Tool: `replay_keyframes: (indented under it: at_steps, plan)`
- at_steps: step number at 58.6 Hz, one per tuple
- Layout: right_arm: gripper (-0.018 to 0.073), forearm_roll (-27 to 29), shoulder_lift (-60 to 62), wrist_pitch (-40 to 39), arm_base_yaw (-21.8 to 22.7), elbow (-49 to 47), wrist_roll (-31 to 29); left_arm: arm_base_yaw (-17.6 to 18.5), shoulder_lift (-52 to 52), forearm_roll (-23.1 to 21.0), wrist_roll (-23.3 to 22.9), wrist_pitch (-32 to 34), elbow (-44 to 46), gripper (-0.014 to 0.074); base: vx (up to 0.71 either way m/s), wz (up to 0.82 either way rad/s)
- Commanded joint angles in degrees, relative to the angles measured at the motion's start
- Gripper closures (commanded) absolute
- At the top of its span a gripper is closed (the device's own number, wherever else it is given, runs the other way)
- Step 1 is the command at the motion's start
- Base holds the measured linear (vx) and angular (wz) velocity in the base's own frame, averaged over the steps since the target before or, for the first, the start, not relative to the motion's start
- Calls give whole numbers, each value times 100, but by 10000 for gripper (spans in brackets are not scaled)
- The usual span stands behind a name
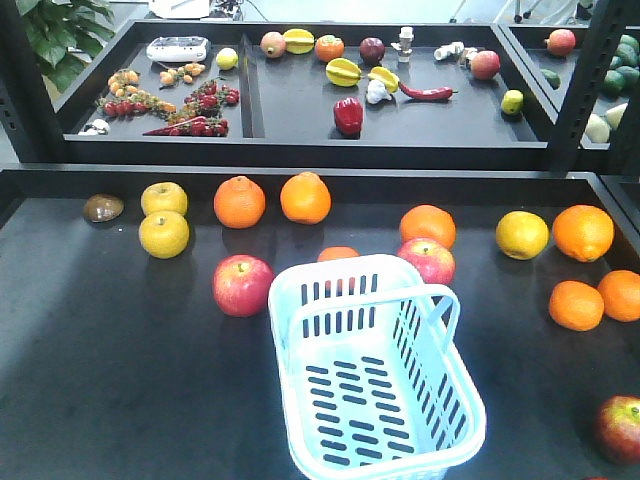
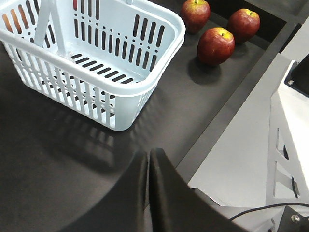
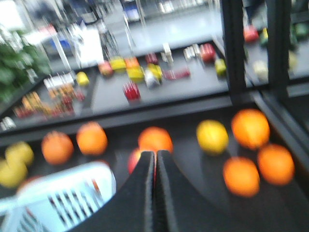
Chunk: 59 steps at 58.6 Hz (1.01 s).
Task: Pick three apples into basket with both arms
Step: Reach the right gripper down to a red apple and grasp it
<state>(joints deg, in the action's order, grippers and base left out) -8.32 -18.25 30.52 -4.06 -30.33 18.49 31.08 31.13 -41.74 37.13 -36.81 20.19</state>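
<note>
Found the basket (image 1: 350,400) empty in the middle of the table (image 1: 100,400), with all three apples (image 2: 216,46) left to pick, lying together near its corner by the table edge. Saw the left fingers (image 2: 161,179) and the right fingers (image 3: 142,183) pressed together, holding nothing. Noted oranges (image 1: 305,197) and paler red apples (image 1: 242,285) around the basket, none blocking the way.

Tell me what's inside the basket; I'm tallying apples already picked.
Nothing: the front view shows the basket with only its bare slotted floor. Its handle crosses a thin strip, hiding little.
</note>
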Motion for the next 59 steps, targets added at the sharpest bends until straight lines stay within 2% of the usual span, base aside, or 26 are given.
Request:
replay_keyframes:
  at_steps: [1,9,15,23,30,34,50,59]
  plan:
    - [563,-204,-540,508,21,-248,213,14,12,-240,-66,269,136,602,0,0]
    - [537,-621,-1604,1563,21,-665,190,14,12,-240,-66,269,136,602,0,0]
    - [445,-751,-2480,2218,21,-1168,-10,14,12,-240,-66,269,136,602,0,0]
    - [193,-751,-3591,2900,21,-1552,-185,14,12,-240,-66,269,136,602,0,0]
    - [-68,-763,-4531,3138,21,-1564,-185,14,12,-240,-66,269,136,602,0,0]
    - [-168,-768,-4965,3186,21,-1564,-251,14,12,-240,-66,269,136,602,0,0]
    - [-149,-548,-5679,2819,21,-1564,-268,14,12,-240,-66,269,136,602,0,0]
    - [-138,-222,-6081,2750,21,-1514,-401,14,12,-240,-66,269,136,602,0,0]
